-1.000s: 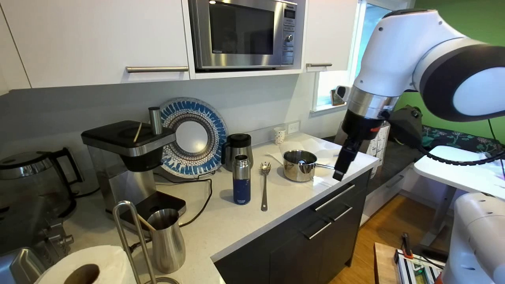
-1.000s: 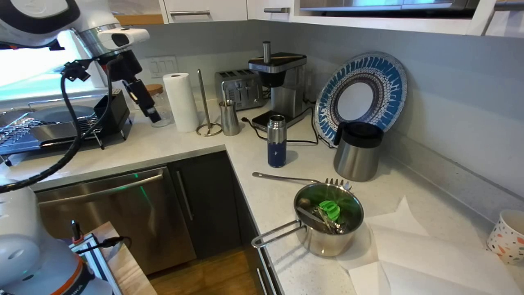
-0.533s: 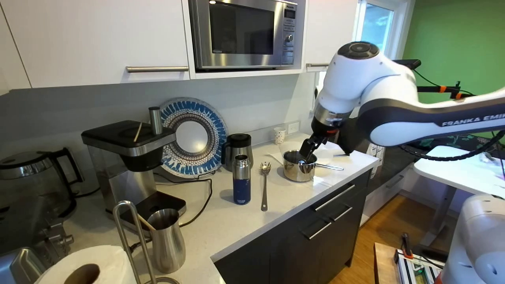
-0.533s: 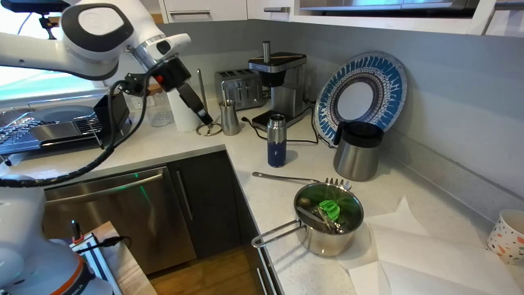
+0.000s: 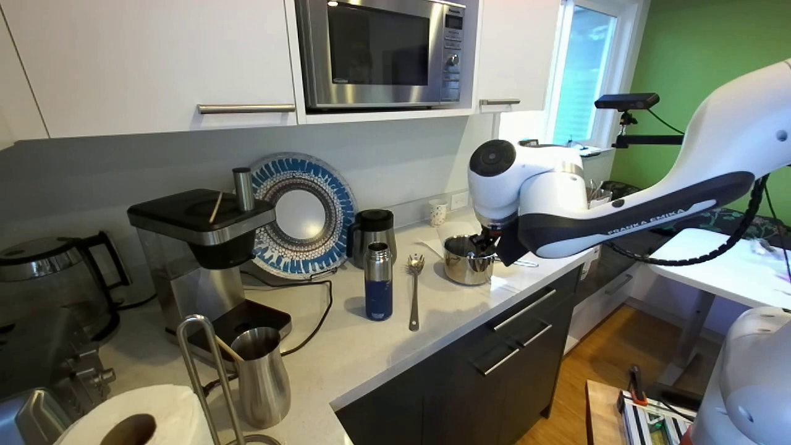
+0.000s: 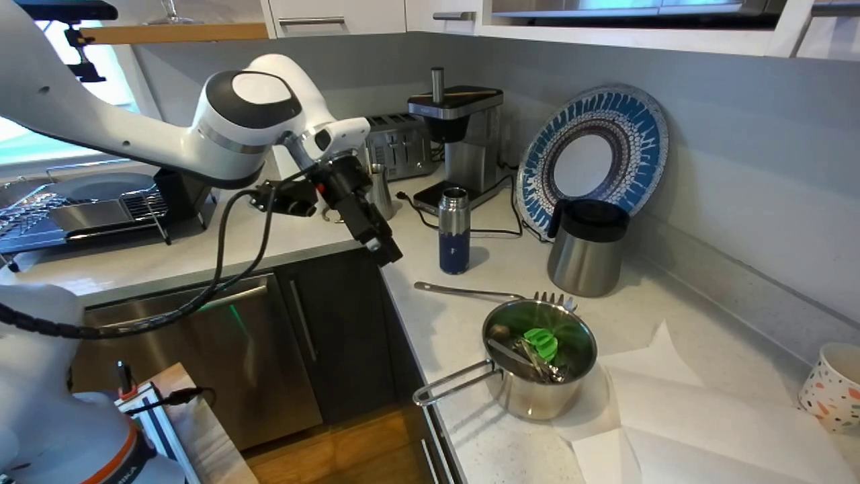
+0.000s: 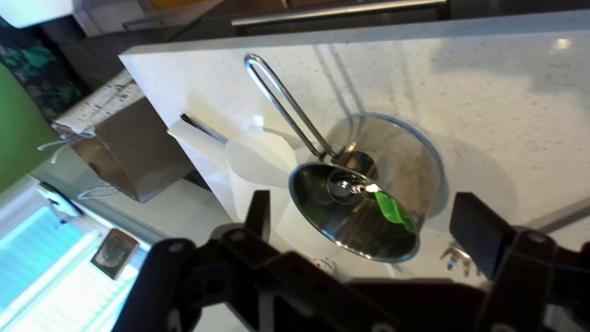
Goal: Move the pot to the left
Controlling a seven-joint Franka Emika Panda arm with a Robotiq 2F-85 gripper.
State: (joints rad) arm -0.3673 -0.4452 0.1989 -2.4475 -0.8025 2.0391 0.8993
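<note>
Wrist view: the pot [image 7: 410,168] is sitting on the counter [image 7: 484,92] just right of the frame's centre, and the fingers [image 7: 479,237] are standing wide apart in the lower half, gripping nothing. In an exterior view, the gripper [image 6: 387,252] is hovering near the centre, while the pot is resting farther right and lower, untouched. The task is seemingly standing at its start: no grasp is showing; gripping, shifting left and releasing are remaining.
</note>
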